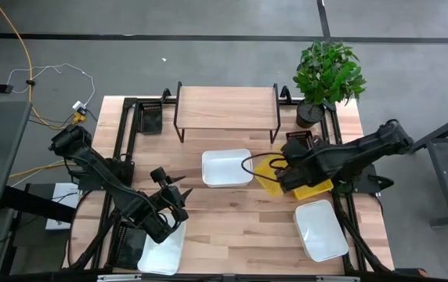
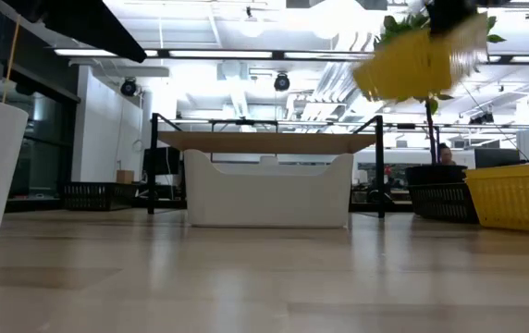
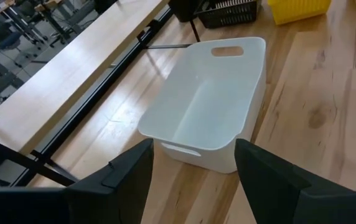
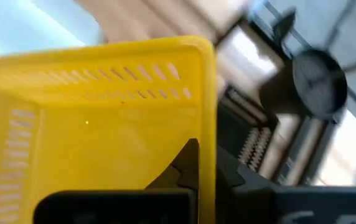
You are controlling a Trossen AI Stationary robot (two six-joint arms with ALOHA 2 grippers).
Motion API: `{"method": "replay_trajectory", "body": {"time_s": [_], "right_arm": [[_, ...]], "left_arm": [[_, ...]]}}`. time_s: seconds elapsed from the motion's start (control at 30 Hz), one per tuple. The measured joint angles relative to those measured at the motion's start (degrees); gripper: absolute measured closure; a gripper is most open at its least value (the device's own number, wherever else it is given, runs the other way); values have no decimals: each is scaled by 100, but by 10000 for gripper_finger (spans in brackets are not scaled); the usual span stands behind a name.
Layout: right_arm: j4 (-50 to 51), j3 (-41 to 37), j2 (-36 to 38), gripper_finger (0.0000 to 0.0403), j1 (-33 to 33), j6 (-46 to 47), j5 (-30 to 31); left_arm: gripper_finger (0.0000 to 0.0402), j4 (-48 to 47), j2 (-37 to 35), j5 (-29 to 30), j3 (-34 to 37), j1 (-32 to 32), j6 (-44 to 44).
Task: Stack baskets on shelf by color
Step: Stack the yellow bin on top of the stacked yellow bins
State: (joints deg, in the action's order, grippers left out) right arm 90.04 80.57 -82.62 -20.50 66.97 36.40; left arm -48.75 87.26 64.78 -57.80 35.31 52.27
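I am looking down on a wooden table (image 1: 240, 227) sitting on a grey floor, with the shelf (image 1: 225, 105) standing bare at its far edge and a potted plant (image 1: 326, 74) at the far right corner. Three white baskets are lying on the table: one in the middle (image 1: 226, 168), one near the right front (image 1: 320, 229), one at the left front (image 1: 163, 249). My left gripper (image 1: 183, 190) is hovering with its fingers half open, pointing at the middle white basket. My right gripper (image 1: 275, 166) is clamping a yellow basket (image 2: 419, 57) by its rim, lifted clear above another yellow basket (image 1: 316, 188). Black baskets (image 1: 151, 117) are sitting beside the shelf.
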Motion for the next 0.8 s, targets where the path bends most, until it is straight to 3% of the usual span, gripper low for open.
{"method": "replay_trajectory", "body": {"time_s": [0.13, 0.3, 0.47, 0.6, 0.67, 0.8], "right_arm": [[-6, 1056, 37, 403, -366, -227, 450], [-419, 2430, 30, 403, -1253, -662, 1741], [-1760, 2862, 22, 403, -2111, -1768, 2353], [-2219, 2743, -58, 403, -2432, -2061, 2335], [-1714, 2740, -190, 403, -2439, -1482, 2056], [-54, 2738, -528, 403, -2317, 324, 863]], "left_arm": [[188, 50, 0, -31, 0, 0, 0], [188, 74, 0, -54, 0, 0, -42], [188, 108, 0, -123, 0, 2, -42], [188, 122, 0, -130, 0, 2, -42], [188, 134, 2, -129, 0, 0, -42], [188, 146, 2, -127, 0, 0, -44]]}}
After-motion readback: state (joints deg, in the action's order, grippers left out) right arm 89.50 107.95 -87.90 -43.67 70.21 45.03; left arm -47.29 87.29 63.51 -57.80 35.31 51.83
